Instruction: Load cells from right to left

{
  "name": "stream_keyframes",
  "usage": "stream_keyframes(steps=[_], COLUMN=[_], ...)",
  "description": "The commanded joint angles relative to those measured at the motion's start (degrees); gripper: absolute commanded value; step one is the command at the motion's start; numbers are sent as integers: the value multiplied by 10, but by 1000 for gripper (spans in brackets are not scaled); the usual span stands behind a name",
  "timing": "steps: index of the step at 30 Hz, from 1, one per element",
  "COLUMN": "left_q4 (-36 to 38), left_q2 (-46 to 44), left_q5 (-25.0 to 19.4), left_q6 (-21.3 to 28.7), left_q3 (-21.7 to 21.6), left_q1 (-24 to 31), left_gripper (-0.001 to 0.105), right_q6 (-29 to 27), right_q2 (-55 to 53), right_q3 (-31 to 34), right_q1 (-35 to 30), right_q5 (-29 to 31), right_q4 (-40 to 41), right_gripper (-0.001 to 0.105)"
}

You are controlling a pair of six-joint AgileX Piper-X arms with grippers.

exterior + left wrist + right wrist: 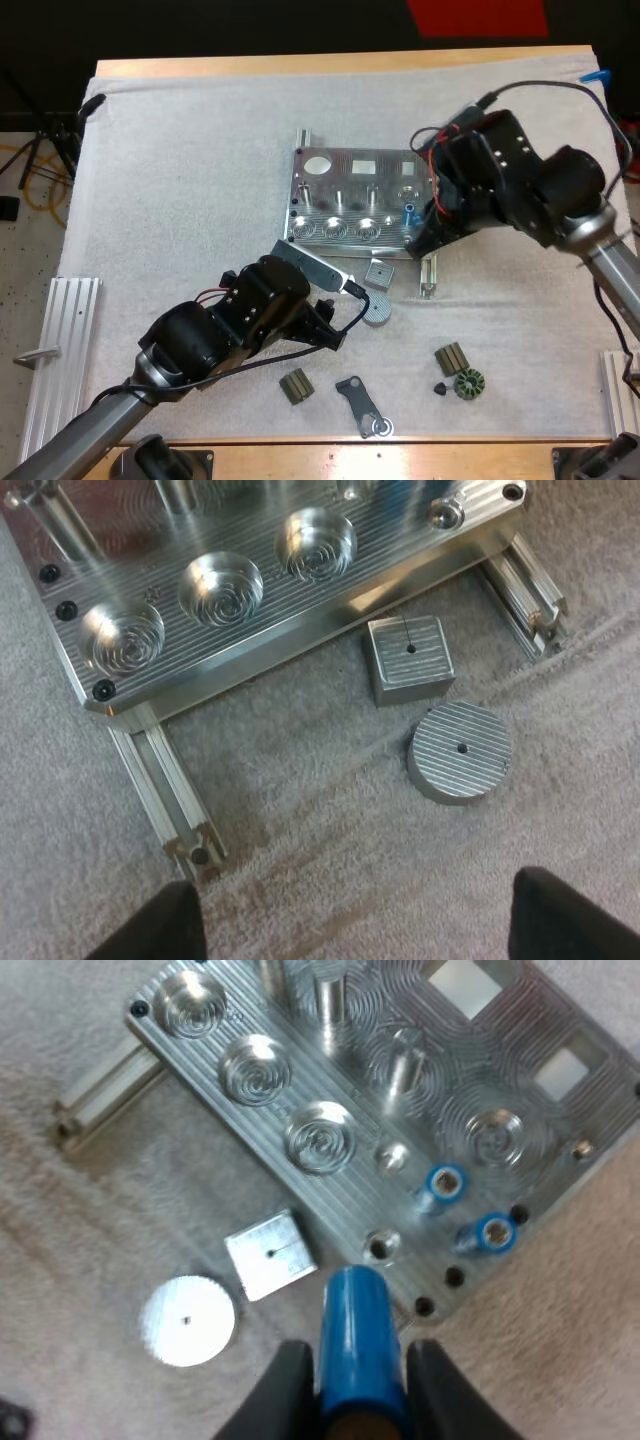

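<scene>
In the high view, the metal fixture [340, 205] is seen at the middle of the mat [180, 180]. The right gripper [425, 235] is held at the fixture's near right corner, its arm bent in from the mat's right edge, and a blue cell [408, 212] shows just beside it. The left gripper [335, 325] is poised off the fixture's near edge, close to a square block [378, 272] and a round disc [377, 312]. Small dark parts [295, 385] are scattered along the mat's near edge.

In the left wrist view, the left fingers [160, 930] are spread wide with nothing between them, over bare mat short of the block and disc.

In the right wrist view, a held cell [355, 1310] is pressed from both sides by the right fingers [280, 1390], its tip near an empty hole at the fixture's edge. Two loaded cells [443, 1185] are stood upright by the corner beyond it.
</scene>
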Motion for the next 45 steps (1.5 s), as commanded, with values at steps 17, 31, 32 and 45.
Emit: stream_keyframes(steps=[17, 31, 32, 45], left_q4=[-9, -9, -9, -9], left_q2=[-1, -1, -1, -1], left_q5=[-12, -12, -12, -12], left_q6=[-7, -5, -5, -1], left_q3=[-1, -1, -1, -1], left_q1=[1, 1, 1, 1], left_gripper=[63, 63, 63, 63], right_q6=[-45, -45, -45, -42], right_q2=[111, 178, 182, 237], right_q3=[-94, -98, -98, -98], right_q1=[1, 1, 1, 1], right_q5=[13, -34, -34, -6], right_q4=[-1, -26, -27, -30], right_gripper=[7, 7, 7, 7])
